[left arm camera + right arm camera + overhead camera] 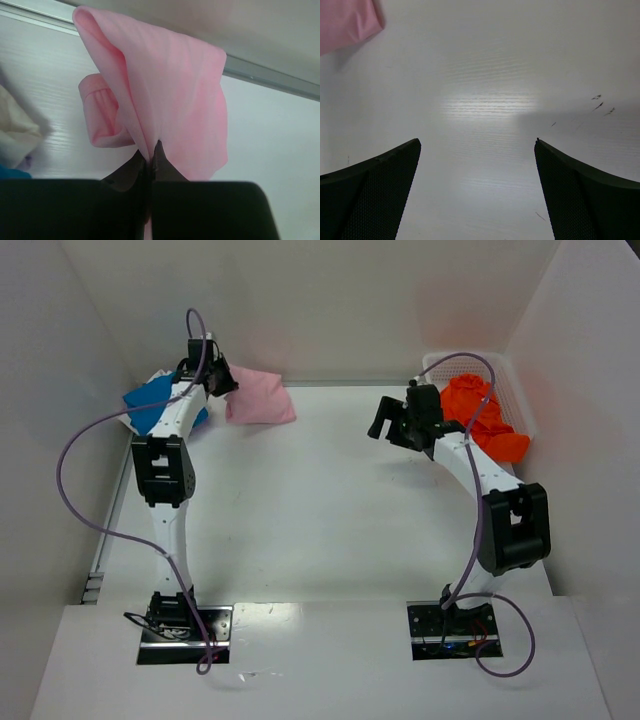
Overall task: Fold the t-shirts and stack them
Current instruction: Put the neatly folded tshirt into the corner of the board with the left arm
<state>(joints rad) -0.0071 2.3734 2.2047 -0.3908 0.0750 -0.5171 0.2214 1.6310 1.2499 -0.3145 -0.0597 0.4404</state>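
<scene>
- Left hand (pixel 150 150): closed tight on a fold of the pink t-shirt (pixel 170 95), with the cloth pinched between its fingertips.
- Pink t-shirt: held up at the far left of the counter (pixel 320 510), close to the back wall.
- Blue t-shirt (pixel 148 405): just left of the pink one, partly under the left arm.
- Orange t-shirt (pixel 480 415): heaped in the white mesh basket (pixel 518 385) at the far right corner.
- Right hand (pixel 477 145): fingers spread wide, holding nothing, above bare counter near the basket.

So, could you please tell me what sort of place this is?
Most likely a robotics lab test cell: a white table boxed in by white panels, a left arm and right arm bolted at its near edge, and a pink t-shirt to handle.
</scene>
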